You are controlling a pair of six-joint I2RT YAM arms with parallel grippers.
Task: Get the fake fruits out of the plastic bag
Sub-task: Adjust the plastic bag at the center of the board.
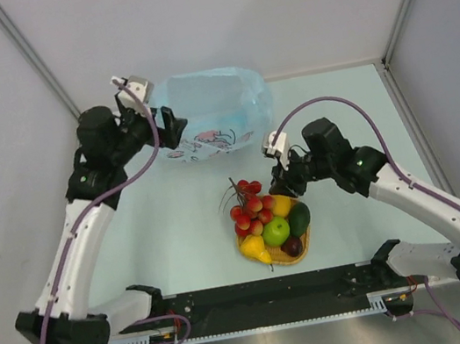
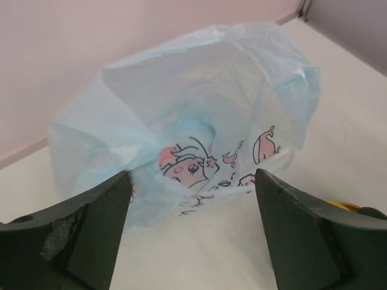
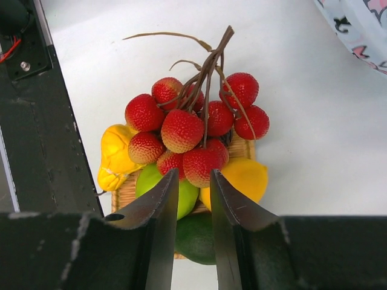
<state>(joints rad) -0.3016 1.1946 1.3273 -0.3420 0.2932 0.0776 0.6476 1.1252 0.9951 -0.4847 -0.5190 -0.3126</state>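
Observation:
The pale blue plastic bag with a pink cartoon print billows open in the air above the back of the table and fills the left wrist view. My left gripper is at its left side, open, with the bag's print showing between the fingers. The fake fruits lie heaped on a woven tray: red berries, lemon, green apple, avocado, pear and plum. My right gripper hovers over the heap, jaws narrowly open and holding nothing.
The woven tray sits in front of the middle, close to the black rail along the near edge. Grey walls enclose the table at the back and on both sides.

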